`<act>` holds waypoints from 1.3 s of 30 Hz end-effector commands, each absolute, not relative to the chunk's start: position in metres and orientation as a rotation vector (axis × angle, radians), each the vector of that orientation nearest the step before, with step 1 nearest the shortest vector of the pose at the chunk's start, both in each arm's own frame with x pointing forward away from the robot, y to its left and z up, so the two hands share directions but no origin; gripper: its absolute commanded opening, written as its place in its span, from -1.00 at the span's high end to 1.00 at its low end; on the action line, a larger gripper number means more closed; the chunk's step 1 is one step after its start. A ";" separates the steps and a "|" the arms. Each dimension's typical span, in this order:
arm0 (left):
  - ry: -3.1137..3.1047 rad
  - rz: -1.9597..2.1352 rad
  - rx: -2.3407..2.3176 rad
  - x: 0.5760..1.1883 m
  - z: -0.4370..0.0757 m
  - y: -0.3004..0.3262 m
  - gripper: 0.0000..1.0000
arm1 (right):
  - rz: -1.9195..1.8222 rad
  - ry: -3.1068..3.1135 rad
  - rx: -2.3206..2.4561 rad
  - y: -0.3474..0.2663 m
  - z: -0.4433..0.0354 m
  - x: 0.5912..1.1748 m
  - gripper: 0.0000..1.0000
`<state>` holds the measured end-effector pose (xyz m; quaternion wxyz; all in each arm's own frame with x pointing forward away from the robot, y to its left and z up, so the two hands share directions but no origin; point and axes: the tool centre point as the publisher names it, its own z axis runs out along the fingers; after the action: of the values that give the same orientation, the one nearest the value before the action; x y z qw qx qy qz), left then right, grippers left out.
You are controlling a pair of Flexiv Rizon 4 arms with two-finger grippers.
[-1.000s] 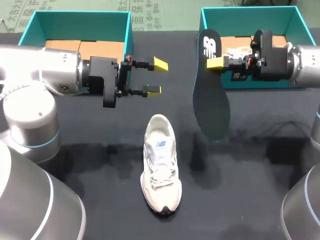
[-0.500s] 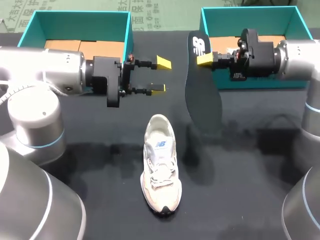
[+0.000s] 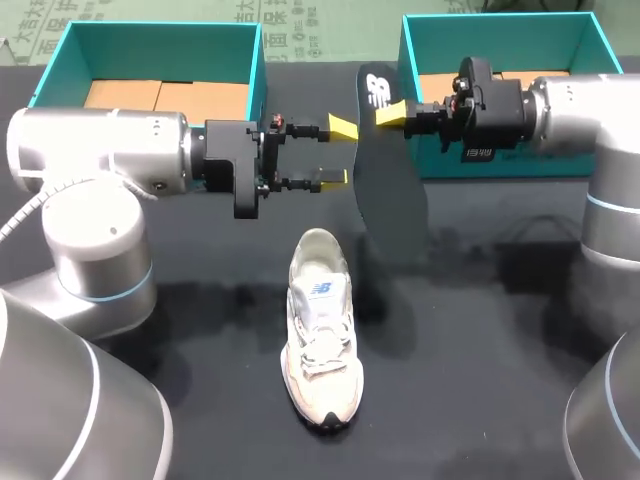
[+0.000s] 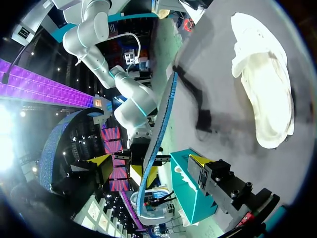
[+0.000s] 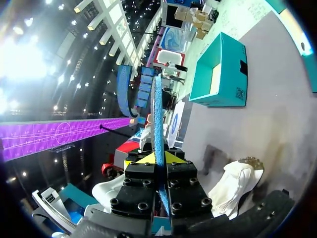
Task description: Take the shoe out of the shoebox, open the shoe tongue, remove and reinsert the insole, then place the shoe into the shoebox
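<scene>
Right gripper (image 3: 380,112): from the head view we see only one yellow tip; the other sits behind the insole (image 3: 388,190).
Right shoebox (image 3: 500,35): our right arm covers part of its inside.
Left shoebox (image 3: 150,45): our left arm hides most of its front wall.
Shoe (image 5: 233,191): in the right wrist view, partly behind our gripper's body.

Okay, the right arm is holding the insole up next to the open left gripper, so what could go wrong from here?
1. The right gripper pinches the insole at one end only. The rest hangs free, so it could swing or slip.
2. The left gripper is open right beside the insole's edge. A fingertip may knock the insole instead of straddling it.
3. The shoe lies loose with nothing holding it. Pushing the insole in might shove it away.
</scene>
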<state>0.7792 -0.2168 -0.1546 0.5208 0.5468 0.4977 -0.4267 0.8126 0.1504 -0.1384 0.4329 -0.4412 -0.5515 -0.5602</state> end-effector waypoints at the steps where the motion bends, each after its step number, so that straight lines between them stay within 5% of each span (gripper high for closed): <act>1: 1.187 -1.023 1.308 0.787 -0.160 -0.229 -1.00 | -1.314 -1.340 -1.110 0.162 -0.145 0.820 1.00; 5: 1.202 -1.034 1.299 0.791 -0.163 -0.233 -0.93 | -1.264 -1.291 -1.153 0.163 -0.150 0.820 1.00; 16: 1.223 -1.047 1.263 0.791 -0.169 -0.236 0.00 | -1.231 -1.257 -1.187 0.172 -0.158 0.826 1.00; 39: 1.248 -1.041 1.250 0.792 -0.169 -0.241 0.50 | -1.238 -1.233 -1.184 0.174 -0.162 0.825 1.00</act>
<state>0.7914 -0.2364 -0.1693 0.5199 0.5208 0.5182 -0.4358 0.8254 0.1732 -0.1611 0.4928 -0.4878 -0.5083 -0.5107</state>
